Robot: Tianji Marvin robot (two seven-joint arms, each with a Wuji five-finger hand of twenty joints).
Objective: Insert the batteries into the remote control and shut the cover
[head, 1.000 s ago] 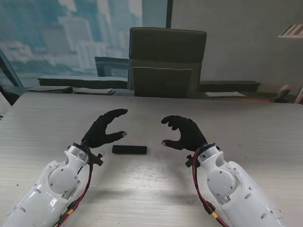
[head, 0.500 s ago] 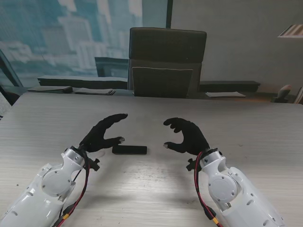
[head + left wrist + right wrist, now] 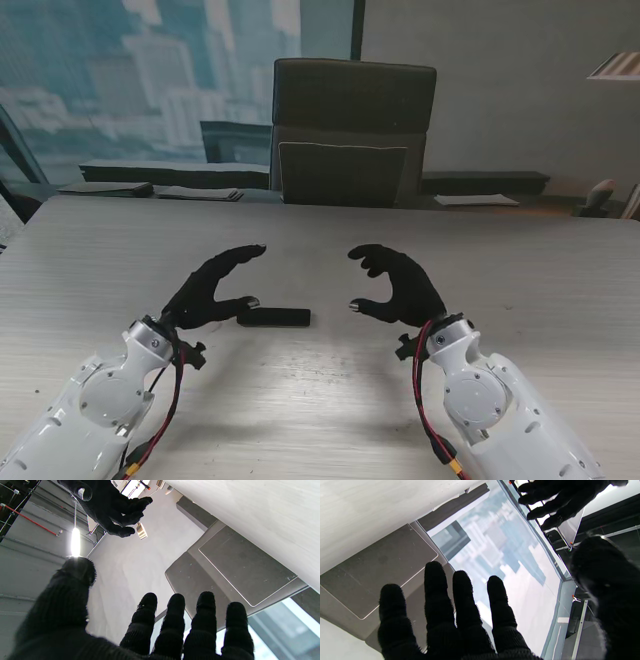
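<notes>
We saw the remote control (image 3: 273, 317) lying flat on the pale wood-grain table (image 3: 320, 380), a slim black bar set crosswise, near the middle of the stand's view. Our left robot hand (image 3: 212, 290) sat at about nine o'clock from it, with the fingers spread and curved and the thumb tip just beside the remote's left end; we could not tell whether the thumb touched it. That hand held nothing and stood wide. Our right robot hand (image 3: 395, 283) sat at about three o'clock from the remote, clearly apart from its right end, also wide with fingers arched and nothing between them.

In the left wrist view the left robot hand's fingers (image 3: 175, 620) were spread (gloved in black knit), and the right robot hand (image 3: 110, 507) showed opposite, empty. In the right wrist view the right hand's fingers (image 3: 462, 600) were likewise splayed, with the left robot hand (image 3: 560, 500) facing them.

A dark office chair (image 3: 352, 130) stood at twelve o'clock beyond the table's far edge. We could make out no batteries, nor whether the remote's cover was on or off.
</notes>
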